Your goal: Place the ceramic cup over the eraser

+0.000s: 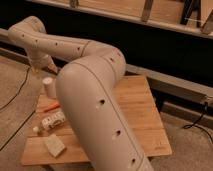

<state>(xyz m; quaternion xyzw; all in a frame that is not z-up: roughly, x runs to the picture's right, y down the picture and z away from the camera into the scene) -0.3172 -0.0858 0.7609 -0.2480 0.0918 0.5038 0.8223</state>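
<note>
The off-white ceramic cup point(49, 86) stands upright at the far left corner of the wooden table point(136, 102). My gripper point(46, 66) hangs well above it and slightly behind, open, with nothing in it and not touching the cup. The arm's large pale forearm point(95, 115) crosses the middle of the view and covers the centre of the table. The eraser is hidden behind that arm.
An orange carrot-like piece point(50, 106) lies in front of the cup. A white spotted object point(52, 121) and a pale beige sponge block point(54, 145) sit nearer the front left. A dark wall with a rail runs behind the table; cables lie on the floor.
</note>
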